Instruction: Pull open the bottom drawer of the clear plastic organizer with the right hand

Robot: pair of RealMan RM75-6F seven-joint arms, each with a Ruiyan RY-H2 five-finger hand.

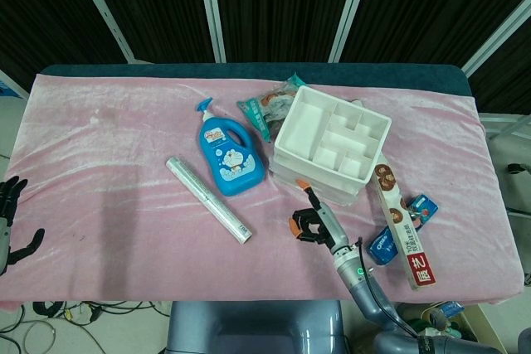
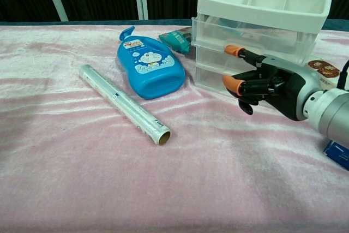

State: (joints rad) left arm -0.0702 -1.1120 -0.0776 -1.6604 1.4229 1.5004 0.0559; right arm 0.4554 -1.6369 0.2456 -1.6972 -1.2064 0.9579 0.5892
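The clear plastic organizer [image 1: 330, 140] [image 2: 256, 20], with a white divided tray on top, stands right of centre on the pink cloth. My right hand [image 1: 312, 220] [image 2: 260, 82] is at its near face, level with the top drawer. Its orange-tipped fingers curl in against that drawer's front and seem hooked on it. The palm hides the contact. A strip of clear drawer [image 1: 288, 176] shows below the white top in the head view. My left hand [image 1: 8, 215] hangs off the table's left edge with spread fingers, holding nothing.
A blue Doraemon bottle [image 1: 231, 155] [image 2: 150, 66] and a silver foil roll [image 1: 209, 199] [image 2: 124, 103] lie left of the organizer. A snack packet [image 1: 267, 109] lies behind them. A long biscuit box [image 1: 402, 225] and blue packets [image 1: 386, 246] lie to the right.
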